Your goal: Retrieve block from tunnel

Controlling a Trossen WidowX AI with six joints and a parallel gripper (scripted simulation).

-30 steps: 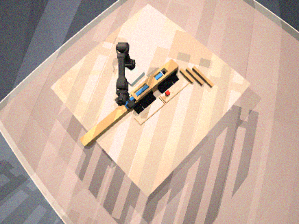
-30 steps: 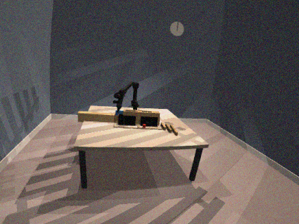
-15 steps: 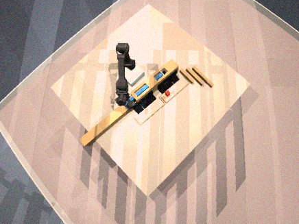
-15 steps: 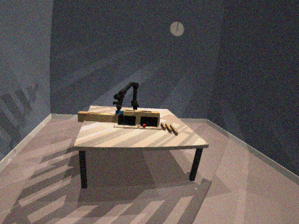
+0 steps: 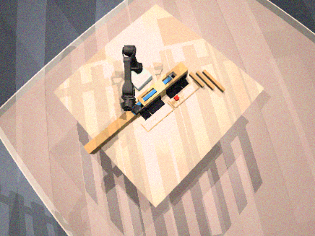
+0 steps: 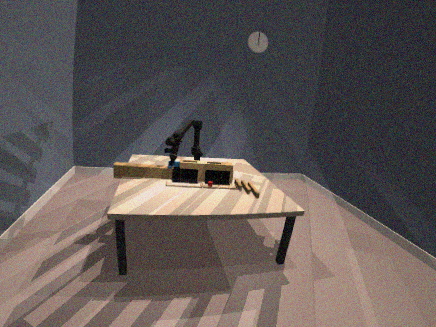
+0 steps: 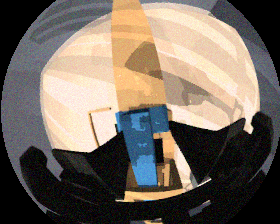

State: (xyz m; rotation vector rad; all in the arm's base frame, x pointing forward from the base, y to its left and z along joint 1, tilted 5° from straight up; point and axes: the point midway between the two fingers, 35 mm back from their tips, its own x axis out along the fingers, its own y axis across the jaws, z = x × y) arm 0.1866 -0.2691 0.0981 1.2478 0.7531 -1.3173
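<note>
The covered tunnel (image 5: 180, 70) (image 6: 205, 167) is a wooden box with dark side openings; the blue sliding cage (image 5: 149, 94) shows through its top windows. The cage's short blue handle (image 5: 108, 135) (image 6: 140, 170) (image 7: 132, 60) sticks out of the tunnel's near-left end. My gripper (image 5: 134, 107) (image 6: 173, 163) (image 7: 149, 127) is low at that end, and its fingers press both sides of the handle's blue end piece (image 7: 142, 145). A small red block (image 5: 176, 97) (image 6: 210, 183) lies on the table just in front of the tunnel.
Three loose wooden rods (image 5: 213, 80) (image 6: 250, 186) lie side by side to the right of the tunnel. A pale flat block (image 5: 144, 80) lies behind the tunnel beside the arm. A thin outline frame (image 5: 155, 122) is marked on the table in front of the tunnel.
</note>
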